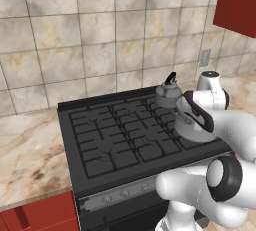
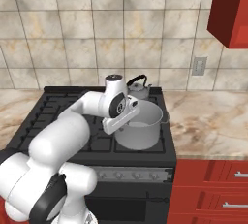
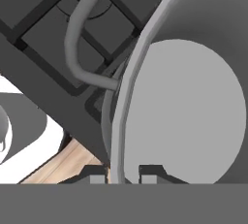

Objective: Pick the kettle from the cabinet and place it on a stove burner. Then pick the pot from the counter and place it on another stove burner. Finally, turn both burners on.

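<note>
We see the pot [image 2: 139, 127] on the front right part of the black cooktop [image 1: 107, 135], over one of the burners [image 1: 186, 142], with the gripper [image 3: 123, 173] at its rim; from the right base camera we cannot tell whether its base rests on the grate or hangs just above it. In the hand camera the two dark finger tips stand apart on either side of the pot's thin wall, one inside and one outside, so we read the jaws as open around the pot's rim. Next to them in that view, the pot's looped side handle [image 3: 80, 39] curves out over the grate bars. The kettle [image 2: 139, 88] sits upright on the rear right burner, just behind the pot, its black arched handle raised toward the tiled wall. From the left base camera we see the kettle [image 1: 168, 94] beyond the arm's wrist, with the pot [image 1: 192, 125] partly hidden by the white arm. The marble counter [image 2: 213, 121] lies to the right of the stove, and the red cabinet [image 2: 231, 9] hangs above it. Silver knobs [image 2: 131, 174] line the stove's front panel.
</note>
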Controlling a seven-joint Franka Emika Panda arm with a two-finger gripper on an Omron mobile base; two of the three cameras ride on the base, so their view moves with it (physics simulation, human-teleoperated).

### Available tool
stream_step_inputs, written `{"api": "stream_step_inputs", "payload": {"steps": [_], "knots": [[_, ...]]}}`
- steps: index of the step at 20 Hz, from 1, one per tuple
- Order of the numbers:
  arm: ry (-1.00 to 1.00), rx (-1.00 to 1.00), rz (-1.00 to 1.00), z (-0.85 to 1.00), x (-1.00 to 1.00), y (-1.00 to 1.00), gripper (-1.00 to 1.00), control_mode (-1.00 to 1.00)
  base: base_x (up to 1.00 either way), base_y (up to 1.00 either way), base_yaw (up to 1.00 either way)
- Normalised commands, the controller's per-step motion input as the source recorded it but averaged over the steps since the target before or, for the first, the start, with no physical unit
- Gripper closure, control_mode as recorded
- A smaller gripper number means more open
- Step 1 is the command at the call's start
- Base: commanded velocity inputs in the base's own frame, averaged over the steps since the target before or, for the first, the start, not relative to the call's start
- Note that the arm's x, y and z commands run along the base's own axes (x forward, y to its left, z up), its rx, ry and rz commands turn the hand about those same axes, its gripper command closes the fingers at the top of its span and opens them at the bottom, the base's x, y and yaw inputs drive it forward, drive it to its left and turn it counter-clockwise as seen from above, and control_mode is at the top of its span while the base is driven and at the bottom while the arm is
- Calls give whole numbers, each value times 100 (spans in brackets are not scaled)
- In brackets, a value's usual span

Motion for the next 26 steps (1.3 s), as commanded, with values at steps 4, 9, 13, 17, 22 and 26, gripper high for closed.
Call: {"api": "stream_step_inputs", "payload": {"steps": [4,9,13,17,22,26], "knots": [[0,0,0,-8,14,-11,100,-100,0,0,0],[0,0,0,-9,13,-7,100,-100,0,0,0],[0,0,0,-11,11,-6,100,-100,0,0,0],[0,0,0,-13,4,-2,100,-100,0,0,0],[0,1,0,-9,0,0,100,-100,0,0,0],[0,1,0,-7,0,0,-100,-100,0,0,0]]}}
